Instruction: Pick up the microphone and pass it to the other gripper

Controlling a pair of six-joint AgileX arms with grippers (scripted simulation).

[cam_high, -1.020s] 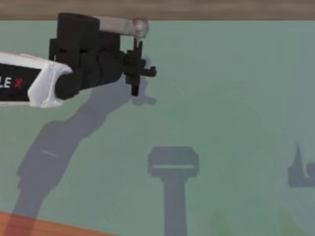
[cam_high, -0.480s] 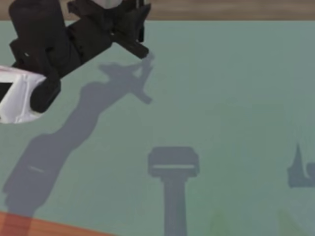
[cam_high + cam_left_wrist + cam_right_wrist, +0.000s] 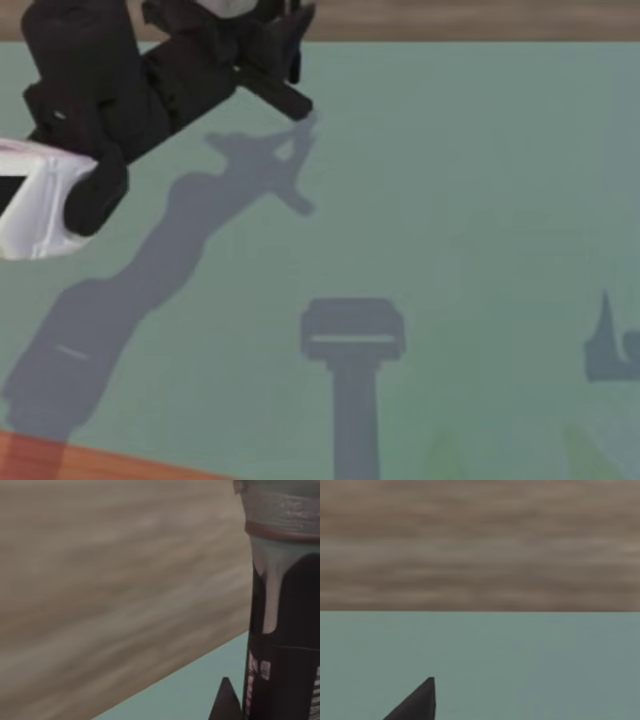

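One arm is working: my left gripper (image 3: 285, 45) hangs over the tabletop's (image 3: 450, 200) far-left corner, fingers clamped on the microphone (image 3: 282, 610), which fills the right side of my left wrist view. My right arm sits outside the top view.

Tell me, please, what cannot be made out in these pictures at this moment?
- Microphone: the left wrist view shows only part of its black handle and pale stripe; the head is cut off by the frame edge. In the top view all but a pale bit of it is cut off by the top frame edge.
- Left pincer: in the top view its tips run together in black, so the grip is unclear.
- Right pincer: only a dark tip shows in the right wrist view.
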